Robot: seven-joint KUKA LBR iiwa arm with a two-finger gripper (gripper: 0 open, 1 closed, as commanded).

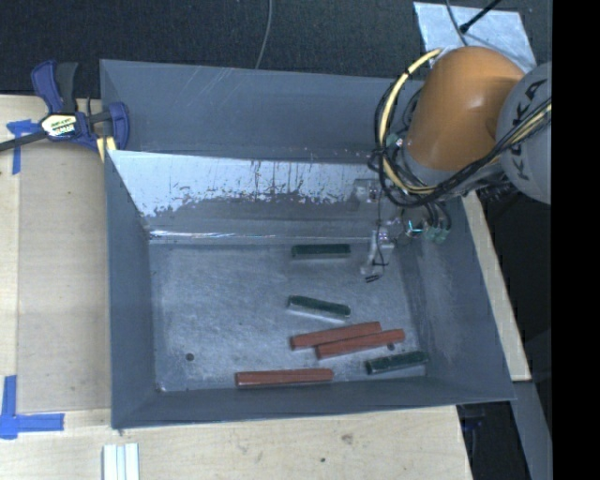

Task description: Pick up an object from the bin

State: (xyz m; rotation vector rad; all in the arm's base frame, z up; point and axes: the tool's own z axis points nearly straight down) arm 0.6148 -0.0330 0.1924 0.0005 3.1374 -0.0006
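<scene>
1. Bin [127,300]: grey metal with sloped walls. The flat floor is scuffed pale. I see dark scratch streaks along the far wall at 12 o'clock, with a bright band beneath them.
2. Surface [281,450]: pale and wood-coloured, showing round the bin at 6 and 9 o'clock.
3. Room: a dark ground [187,28] lies beyond the bin's rim at 12 o'clock.
4. Arm [530,112]: comes in over the rim at 2 o'clock. Its wrist carries a rounded orange cover [459,103], with black and yellow cables [392,131] looped beside it.
5. Jaws: they hang below the cover, over the floor at 2 o'clock, near the foot of the far wall. I cannot tell whether they are spread or pressed together.
6. Dark green bar [320,250]: the thing nearest the jaws. It lies flat at 12 to 1 o'clock, lengthwise along the far wall, just beside the jaws on their 9 o'clock side.
7. Grey-green bar [319,307]: lies flat near the floor's centre, slightly slanted.
8. Pair of red-brown bars [336,336]: at 4 o'clock, lying side by side and touching.
9. Short dark green bar [395,362]: further out at 4 o'clock, by the foot of the right wall.
10. Single red-brown bar [284,378]: at 6 o'clock, along the near wall.
11. Dark speck [190,356]: on the floor at 8 o'clock, well apart from the bars.
</scene>
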